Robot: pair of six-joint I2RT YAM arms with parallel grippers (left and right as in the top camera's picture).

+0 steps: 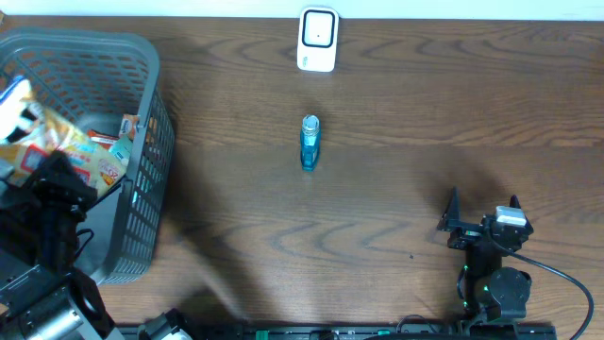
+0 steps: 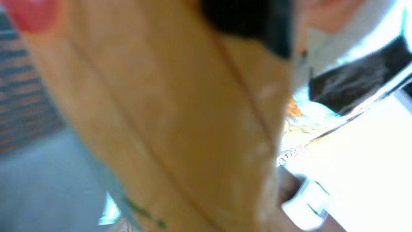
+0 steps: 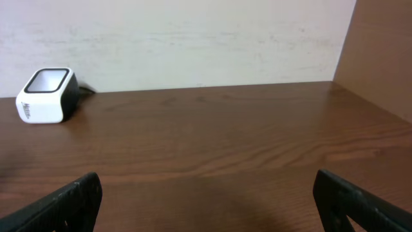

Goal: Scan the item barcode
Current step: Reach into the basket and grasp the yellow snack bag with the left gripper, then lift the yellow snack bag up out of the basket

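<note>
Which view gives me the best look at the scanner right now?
Overhead: the white scanner sits whole at the far edge of the table, beyond the blue bottle. Right wrist shows it side-on, far left. Left wrist is filled by a blurred packet; scanner discernible at lower right.

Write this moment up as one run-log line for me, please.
left gripper: shut on snack packet over basket | right gripper: open, empty | scanner: far edge | blue bottle: centre, untouched

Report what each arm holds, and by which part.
Left gripper: jaws shut on the snack packet, at one edge. Right gripper: jaws open, nothing held.
</note>
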